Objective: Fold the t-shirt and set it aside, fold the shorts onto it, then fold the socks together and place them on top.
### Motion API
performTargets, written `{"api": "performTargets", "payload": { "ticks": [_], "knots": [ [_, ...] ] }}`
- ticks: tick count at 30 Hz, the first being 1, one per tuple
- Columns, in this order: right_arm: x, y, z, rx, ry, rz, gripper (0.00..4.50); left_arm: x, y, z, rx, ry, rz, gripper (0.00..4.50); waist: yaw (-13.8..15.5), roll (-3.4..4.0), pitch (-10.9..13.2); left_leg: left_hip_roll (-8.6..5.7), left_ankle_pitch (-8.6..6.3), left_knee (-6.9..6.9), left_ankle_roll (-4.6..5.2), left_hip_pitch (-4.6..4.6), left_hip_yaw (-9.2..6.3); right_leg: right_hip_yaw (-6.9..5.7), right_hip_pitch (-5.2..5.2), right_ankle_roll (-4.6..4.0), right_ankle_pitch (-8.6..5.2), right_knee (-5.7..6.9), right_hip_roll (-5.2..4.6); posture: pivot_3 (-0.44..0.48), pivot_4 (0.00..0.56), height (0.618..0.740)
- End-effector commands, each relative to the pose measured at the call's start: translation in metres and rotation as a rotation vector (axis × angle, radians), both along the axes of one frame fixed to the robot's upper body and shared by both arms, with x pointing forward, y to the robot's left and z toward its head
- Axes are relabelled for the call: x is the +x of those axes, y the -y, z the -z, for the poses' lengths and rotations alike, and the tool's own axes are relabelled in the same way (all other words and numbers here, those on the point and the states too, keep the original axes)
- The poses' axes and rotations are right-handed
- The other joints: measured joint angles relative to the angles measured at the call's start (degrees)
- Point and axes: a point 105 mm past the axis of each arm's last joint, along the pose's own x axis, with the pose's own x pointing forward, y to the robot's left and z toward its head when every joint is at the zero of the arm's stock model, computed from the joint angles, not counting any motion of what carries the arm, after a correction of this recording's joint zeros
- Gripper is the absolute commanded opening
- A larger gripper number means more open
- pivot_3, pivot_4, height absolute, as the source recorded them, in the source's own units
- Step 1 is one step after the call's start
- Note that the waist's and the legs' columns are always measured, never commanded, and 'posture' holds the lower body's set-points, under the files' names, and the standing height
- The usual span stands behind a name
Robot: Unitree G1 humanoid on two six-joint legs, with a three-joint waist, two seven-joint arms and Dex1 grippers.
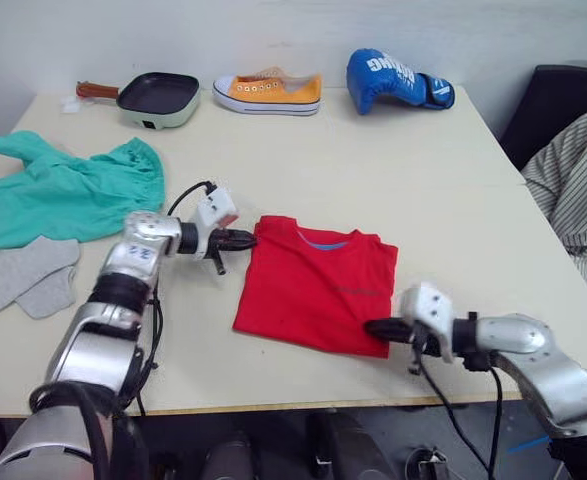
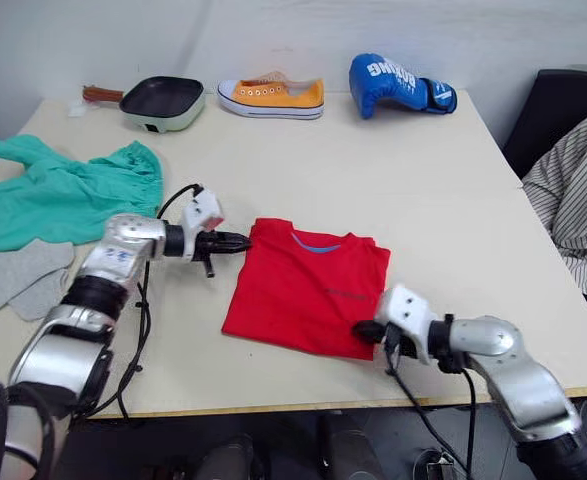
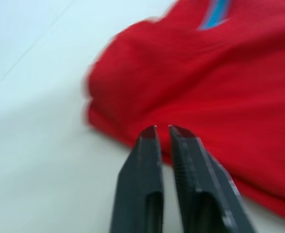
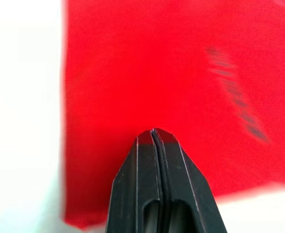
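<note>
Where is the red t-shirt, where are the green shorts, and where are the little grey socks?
t-shirt (image 1: 318,290): left eye view, middle of its folded front.
shorts (image 1: 68,195): left eye view, middle of the crumpled cloth.
socks (image 1: 23,275): left eye view, middle of the nearer grey sock.

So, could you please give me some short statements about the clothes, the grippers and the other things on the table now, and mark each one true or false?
1. The bright red cloth t-shirt lies folded on the table. True.
2. The teal-green cloth shorts lie on top of it. False: they lie apart, at the robot's left.
3. The two light grey knit socks lie beside the shorts. True.
4. The right gripper is wide open. False: its fingers are shut, at the t-shirt's near edge.
5. The blue boxing glove is beside the socks. False: it is at the far edge.
</note>
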Motion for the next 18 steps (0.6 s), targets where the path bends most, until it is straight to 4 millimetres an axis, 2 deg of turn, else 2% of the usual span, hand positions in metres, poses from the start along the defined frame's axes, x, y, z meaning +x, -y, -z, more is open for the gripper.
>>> {"api": "performTargets", "payload": {
  "ticks": [1,2,3,6,8,10,13,18],
  "knots": [
    [-0.012,0.021,-0.02,0.116,-0.143,0.069,0.36,-0.031,-0.006,-0.029,-0.015,0.06,0.143,1.58,0.09,0.04,0.02,0.0,0.0,0.0,0.0,0.01,-0.01,0.0,0.0,-0.01,-0.01,0.01,-0.01,0.0,0.15,0.74],
    [-0.015,0.027,-0.022,0.138,-0.192,0.091,0.58,-0.041,-0.006,-0.033,-0.031,0.044,0.168,1.89,0.11,0.05,0.02,-0.01,0.0,-0.01,0.0,0.01,-0.02,0.0,0.01,-0.02,-0.01,0.01,-0.02,0.0,0.15,0.74],
    [-0.017,0.035,-0.024,0.192,-0.261,0.135,0.92,-0.058,-0.005,-0.042,-0.08,0.007,0.225,2.21,0.11,0.04,0.02,0.0,0.0,-0.01,0.0,0.02,-0.05,-0.01,0.03,-0.02,-0.01,0.01,-0.02,0.0,0.15,0.74],
    [-0.012,0.05,-0.023,0.336,-0.405,0.249,1.99,-0.096,0.007,-0.062,-0.149,-0.049,0.335,3.18,0.08,0.01,0.04,-0.02,-0.01,0.0,0.01,0.0,-0.08,0.0,0.07,-0.02,-0.01,0.0,-0.06,0.0,0.15,0.74],
    [-0.007,0.049,-0.016,0.381,-0.473,0.281,2.64,-0.106,0.015,-0.064,-0.141,-0.044,0.355,3.76,0.31,-0.01,0.03,-0.04,-0.01,0.05,0.03,0.01,-0.14,0.0,0.15,0.01,0.01,-0.04,-0.06,0.0,0.15,0.74],
    [-0.003,0.038,-0.008,0.419,-0.545,0.268,3.33,-0.111,0.021,-0.065,-0.141,-0.017,0.361,4.37,0.18,0.0,0.02,-0.09,0.0,0.05,0.06,0.05,-0.16,0.02,0.22,0.05,0.03,-0.06,-0.06,0.0,0.15,0.74],
    [0.002,0.015,0.0,0.45,-0.62,0.219,4.37,-0.112,0.027,-0.067,-0.166,0.005,0.352,4.5,0.08,0.02,0.03,-0.08,0.01,0.02,0.05,0.05,-0.16,0.03,0.2,0.05,0.03,-0.06,0.02,0.0,0.15,0.74],
    [0.019,-0.021,0.01,0.452,-0.666,0.166,4.45,-0.116,0.036,-0.072,-0.185,0.043,0.365,4.5,-1.44,-0.03,0.02,-0.04,0.01,-0.03,0.02,0.04,-0.15,0.04,0.18,0.05,0.03,-0.08,0.06,0.0,0.15,0.74]
  ]
}}
